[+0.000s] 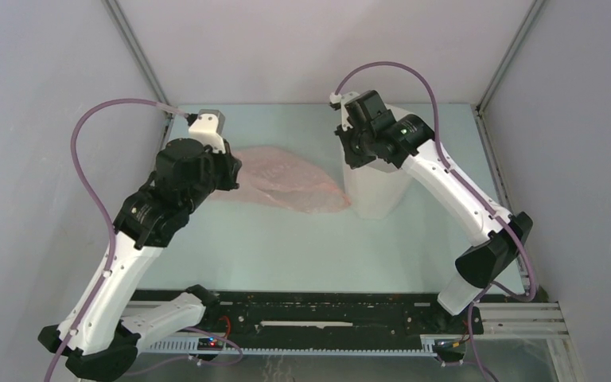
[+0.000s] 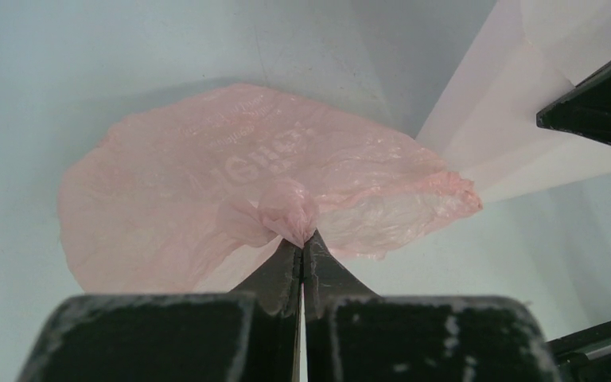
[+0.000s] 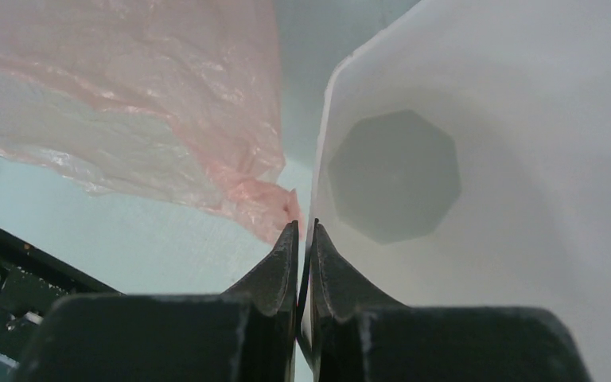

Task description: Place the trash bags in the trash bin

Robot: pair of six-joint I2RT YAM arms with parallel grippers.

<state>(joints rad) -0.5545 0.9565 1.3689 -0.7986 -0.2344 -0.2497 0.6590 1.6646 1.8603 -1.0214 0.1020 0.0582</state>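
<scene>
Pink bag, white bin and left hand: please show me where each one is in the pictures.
pink bag (image 1: pixel 286 179): top external view, middle of the flat film.
white bin (image 1: pixel 375 195): top external view, outer side wall.
left hand (image 2: pixel 301 241): left wrist view, midway between the fingertips that pinch the bag.

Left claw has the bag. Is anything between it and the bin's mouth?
Nothing lies on the table between the pink bag and the white bin. But the right claw, pinching the bin's bag-side rim, hangs with its wrist over the opening.
</scene>
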